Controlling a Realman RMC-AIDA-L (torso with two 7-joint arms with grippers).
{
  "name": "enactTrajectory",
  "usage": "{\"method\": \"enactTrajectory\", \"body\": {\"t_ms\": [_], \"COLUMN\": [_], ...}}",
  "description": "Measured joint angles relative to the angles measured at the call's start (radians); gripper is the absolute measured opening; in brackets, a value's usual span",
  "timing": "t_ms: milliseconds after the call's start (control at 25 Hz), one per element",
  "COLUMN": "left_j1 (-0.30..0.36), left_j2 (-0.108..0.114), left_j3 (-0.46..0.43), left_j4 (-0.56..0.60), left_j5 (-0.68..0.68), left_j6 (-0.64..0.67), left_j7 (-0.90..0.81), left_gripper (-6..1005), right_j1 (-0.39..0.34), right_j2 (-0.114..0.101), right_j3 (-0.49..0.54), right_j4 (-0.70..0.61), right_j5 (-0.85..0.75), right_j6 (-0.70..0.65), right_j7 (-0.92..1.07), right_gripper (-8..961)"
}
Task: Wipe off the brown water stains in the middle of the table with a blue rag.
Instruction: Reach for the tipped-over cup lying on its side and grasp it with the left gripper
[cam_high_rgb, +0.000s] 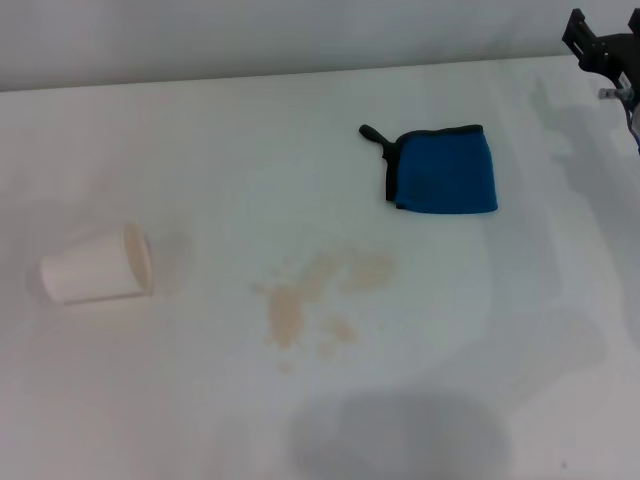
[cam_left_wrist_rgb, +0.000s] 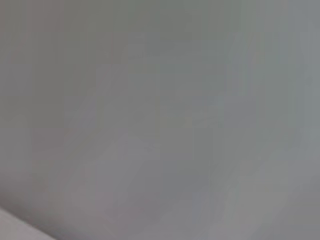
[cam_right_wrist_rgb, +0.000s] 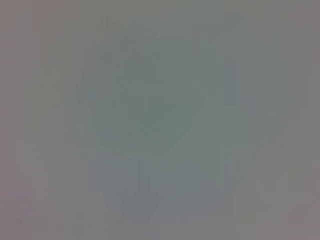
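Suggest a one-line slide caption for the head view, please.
Blue rag lies beyond brown stains; tipped paper cup left.

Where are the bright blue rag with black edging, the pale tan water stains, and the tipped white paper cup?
blue rag (cam_high_rgb: 447, 172), head view, middle of the cloth.
brown water stains (cam_high_rgb: 325, 290), head view, centre of the cluster.
white paper cup (cam_high_rgb: 92, 268), head view, its side wall.

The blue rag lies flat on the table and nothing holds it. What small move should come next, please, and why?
Probably the right gripper, seen at the far right edge of the head view, should move over the blue rag to pick it up. The rag lies untouched on the table, beyond the brown water stains, which are still unwiped. The left gripper is not in view.
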Motion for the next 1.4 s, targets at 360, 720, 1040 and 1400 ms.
{"method": "enactTrajectory", "body": {"t_ms": [360,720,1040,1400], "left_j1": [-0.179,-0.375,-0.488,-0.549], "left_j2": [0.090,0.137,0.159,0.101], "left_j3": [0.001,0.002,0.001,0.003], "left_j4": [-0.152,-0.226,-0.290,-0.422], "left_j5": [0.420,0.883,1.125,1.327], "left_j6": [0.121,0.249,0.470,0.515], "left_j7": [0.007,0.219,0.252,0.233], "left_gripper": [827,827,827,827], "right_j1": [0.000,-0.010,-0.017,-0.015], "right_j2": [0.000,0.000,0.000,0.000], "right_j3": [0.000,-0.007,-0.009,-0.009], "right_j4": [0.000,0.009,0.011,0.024], "right_j5": [-0.002,-0.008,-0.008,-0.008], "right_j6": [0.016,0.017,0.017,0.020], "right_j7": [0.000,-0.001,-0.001,0.000], "right_gripper": [822,821,819,817]}}
